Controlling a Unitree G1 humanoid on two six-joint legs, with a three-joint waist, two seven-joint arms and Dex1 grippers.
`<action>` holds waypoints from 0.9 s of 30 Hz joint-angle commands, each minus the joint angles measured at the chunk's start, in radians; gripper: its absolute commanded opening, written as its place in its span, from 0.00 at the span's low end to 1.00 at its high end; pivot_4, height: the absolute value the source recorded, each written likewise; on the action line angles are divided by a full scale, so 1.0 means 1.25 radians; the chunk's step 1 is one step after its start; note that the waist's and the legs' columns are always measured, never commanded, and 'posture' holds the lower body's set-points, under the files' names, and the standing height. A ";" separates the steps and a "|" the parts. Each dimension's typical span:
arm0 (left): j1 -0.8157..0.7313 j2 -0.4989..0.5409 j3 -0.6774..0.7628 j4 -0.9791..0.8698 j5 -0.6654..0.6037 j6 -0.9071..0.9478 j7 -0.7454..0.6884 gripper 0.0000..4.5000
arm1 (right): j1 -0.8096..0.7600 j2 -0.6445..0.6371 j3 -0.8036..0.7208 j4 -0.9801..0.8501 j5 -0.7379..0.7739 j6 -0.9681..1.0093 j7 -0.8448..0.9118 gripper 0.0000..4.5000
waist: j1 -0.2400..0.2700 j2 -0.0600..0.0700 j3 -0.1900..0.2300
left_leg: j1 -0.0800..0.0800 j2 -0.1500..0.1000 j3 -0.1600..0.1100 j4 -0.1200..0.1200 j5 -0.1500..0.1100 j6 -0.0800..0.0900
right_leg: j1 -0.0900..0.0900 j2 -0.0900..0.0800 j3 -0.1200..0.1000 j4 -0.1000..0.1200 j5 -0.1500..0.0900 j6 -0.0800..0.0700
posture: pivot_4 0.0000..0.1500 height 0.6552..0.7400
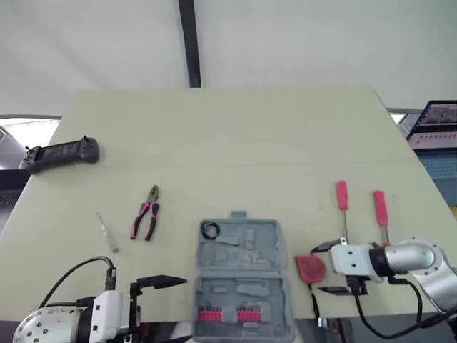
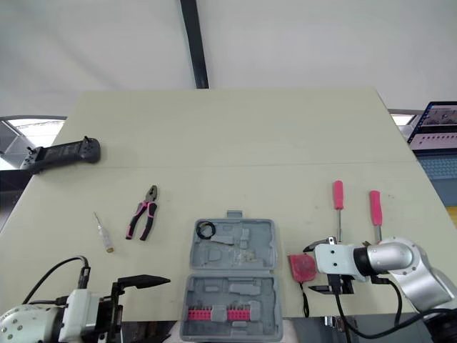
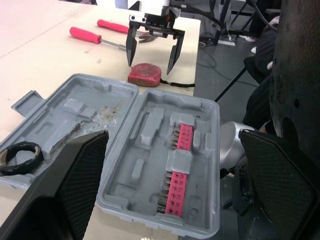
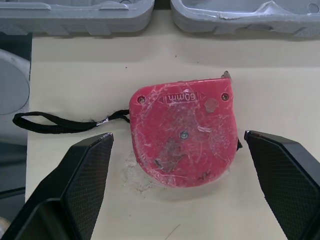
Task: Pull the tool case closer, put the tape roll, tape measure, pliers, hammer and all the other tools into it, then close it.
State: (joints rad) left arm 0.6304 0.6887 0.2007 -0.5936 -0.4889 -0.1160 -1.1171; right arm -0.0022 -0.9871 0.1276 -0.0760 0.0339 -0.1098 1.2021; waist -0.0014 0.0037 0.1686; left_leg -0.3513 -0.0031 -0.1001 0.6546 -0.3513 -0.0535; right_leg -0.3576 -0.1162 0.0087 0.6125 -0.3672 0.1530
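The right end effector (image 1: 316, 270) is hovering wide open and empty, its fingers flanking the red tape measure (image 4: 182, 137), which is lying flat on the surface (image 1: 214, 143) just right of the open case (image 1: 278, 246), with its strap (image 4: 55, 122) trailing toward the near edge. A good grasp is probably calling for dropping lower, centring on the body, closing across its two sides and keeping off the strap. The left end effector (image 1: 178, 307) is hanging open and empty, near-left of the case.

I see bare table on both sides of the tape measure (image 4: 182, 132), inside my right gripper's (image 4: 177, 135) spread fingers. To its left, a free strip, then the open case (image 1: 246, 264). A screwdriver and a hammer lie off to the far right; the strap (image 4: 55, 122) trails near.
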 commanded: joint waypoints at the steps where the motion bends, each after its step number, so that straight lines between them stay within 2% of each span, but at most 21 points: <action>1: 0.012 0.008 0.008 -0.039 -0.004 0.008 0.011 1.00 | -0.010 0.012 0.012 -0.005 -0.008 -0.010 -0.008 0.99 | 0.000 0.000 0.000 | 0.000 0.000 0.000 0.000 0.000 0.000 | 0.000 0.000 0.000 0.000 0.000 0.000 | 1.00 1.00; 21: 0.001 0.016 0.005 -0.062 -0.002 0.038 0.038 1.00 | -0.045 0.039 0.048 0.039 -0.038 -0.021 -0.010 0.99 | 0.000 0.000 0.000 | 0.000 0.000 0.000 0.000 0.000 0.000 | 0.000 0.000 0.000 0.000 0.000 0.000 | 1.00 1.00; 24: -0.002 0.016 0.004 -0.060 0.000 0.038 0.040 1.00 | -0.046 0.038 0.049 0.043 -0.035 -0.027 -0.005 0.81 | 0.000 0.000 0.000 | 0.000 0.000 0.000 0.000 0.000 0.000 | 0.000 0.000 0.000 0.000 0.000 0.000 | 1.00 1.00; 25: -0.003 0.016 0.003 -0.059 0.000 0.038 0.040 1.00 | -0.046 0.038 0.049 0.044 -0.035 -0.028 -0.005 0.70 | 0.000 0.000 0.000 | 0.000 0.000 0.000 0.000 0.000 0.000 | 0.000 0.000 0.000 0.000 0.000 0.000 | 1.00 1.00; 26: -0.003 0.015 0.003 -0.057 0.001 0.037 0.040 1.00 | -0.047 0.038 0.048 0.046 -0.036 -0.028 -0.008 0.64 | 0.000 0.000 0.000 | 0.000 0.000 0.000 0.000 0.000 0.000 | 0.000 0.000 0.000 0.000 0.000 0.000 | 1.00 1.00; 27: -0.004 0.015 0.002 -0.055 0.002 0.036 0.040 1.00 | -0.049 0.038 0.047 0.048 -0.037 -0.027 -0.009 0.64 | 0.000 0.000 0.000 | 0.000 0.000 0.000 0.000 0.000 0.000 | 0.000 0.000 0.000 0.000 0.000 0.000 | 1.00 1.00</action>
State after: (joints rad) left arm 0.6239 0.7047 0.2007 -0.6422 -0.4864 -0.0652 -1.0698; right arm -0.0611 -0.9387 0.1894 -0.0219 -0.0130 -0.1338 1.1928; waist -0.0016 0.0037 0.1686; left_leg -0.3512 -0.0031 -0.1001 0.6547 -0.3513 -0.0535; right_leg -0.3574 -0.1162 0.0087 0.6125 -0.3672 0.1530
